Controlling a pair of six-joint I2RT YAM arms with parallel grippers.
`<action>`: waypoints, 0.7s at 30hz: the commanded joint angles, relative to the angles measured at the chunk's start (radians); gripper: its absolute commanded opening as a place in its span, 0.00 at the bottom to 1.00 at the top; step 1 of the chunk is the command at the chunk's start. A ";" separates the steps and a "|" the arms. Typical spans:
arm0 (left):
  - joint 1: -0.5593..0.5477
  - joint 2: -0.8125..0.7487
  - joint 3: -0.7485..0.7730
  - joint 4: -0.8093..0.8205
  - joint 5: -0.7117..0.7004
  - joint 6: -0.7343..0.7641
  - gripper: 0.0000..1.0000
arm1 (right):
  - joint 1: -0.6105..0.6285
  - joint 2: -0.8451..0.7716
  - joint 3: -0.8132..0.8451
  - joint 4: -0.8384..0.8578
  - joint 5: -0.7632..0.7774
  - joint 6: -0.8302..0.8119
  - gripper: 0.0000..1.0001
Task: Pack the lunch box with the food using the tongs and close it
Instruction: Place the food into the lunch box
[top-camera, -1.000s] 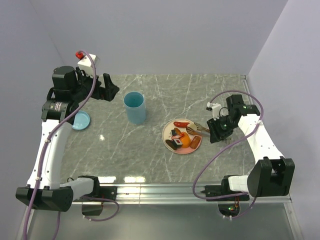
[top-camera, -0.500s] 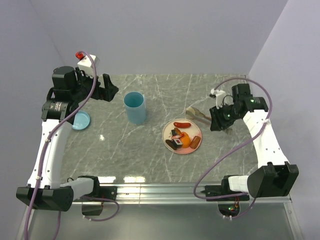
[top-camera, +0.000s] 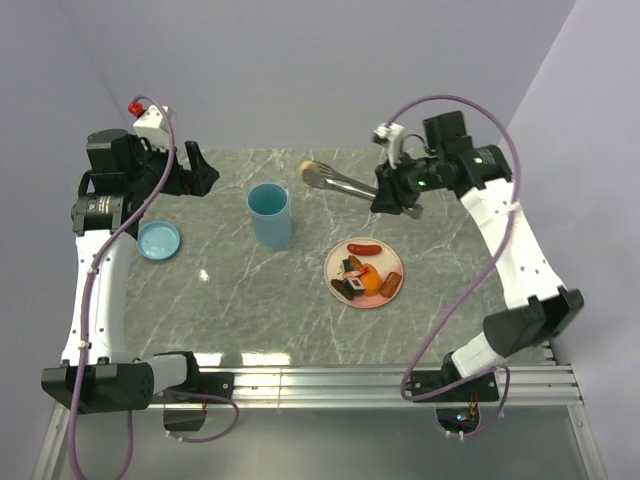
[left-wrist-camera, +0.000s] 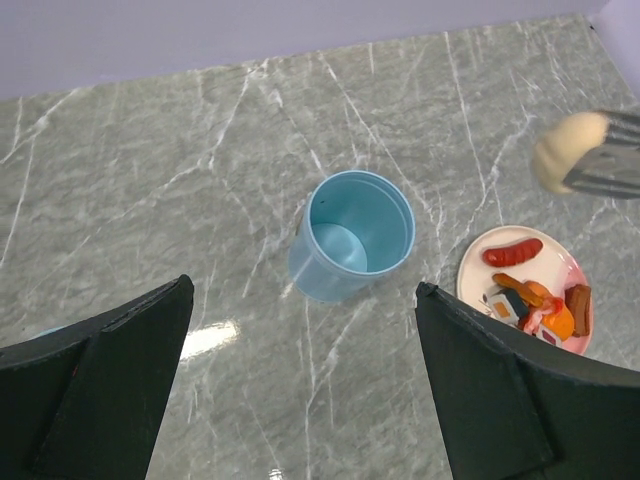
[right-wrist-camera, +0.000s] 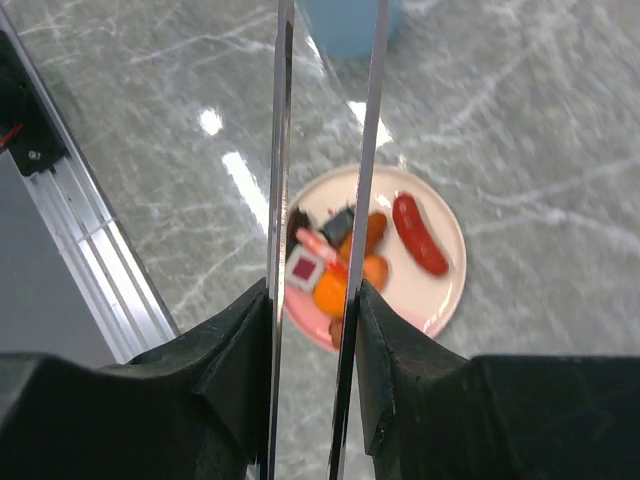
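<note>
Over the last second the right gripper (top-camera: 396, 191) has swung up from beside the plate (top-camera: 332, 262) toward the back of the table (top-camera: 450, 300), its fingers clamped on the tongs (top-camera: 348, 184). The tong tips pinch a beige round piece (top-camera: 312, 172) in the air just right of the lunch box (top-camera: 270, 214), not yet over its mouth. The box looks empty inside. The left gripper (top-camera: 197, 170) hangs wide open, holding nothing. The red sausage (top-camera: 364, 247) and other pieces wait on the plate, and the lid (top-camera: 159, 241) lies left of the box. Packing has barely begun, I judge, and closing is still to do.
</note>
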 joint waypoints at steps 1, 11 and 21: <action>0.028 -0.013 0.039 -0.001 0.035 -0.023 0.99 | 0.068 0.083 0.095 0.055 0.010 0.020 0.41; 0.049 -0.026 0.022 -0.007 0.029 -0.032 0.99 | 0.206 0.225 0.158 0.125 0.096 0.050 0.43; 0.051 -0.042 0.007 -0.005 0.018 -0.036 0.99 | 0.240 0.319 0.196 0.171 0.107 0.083 0.54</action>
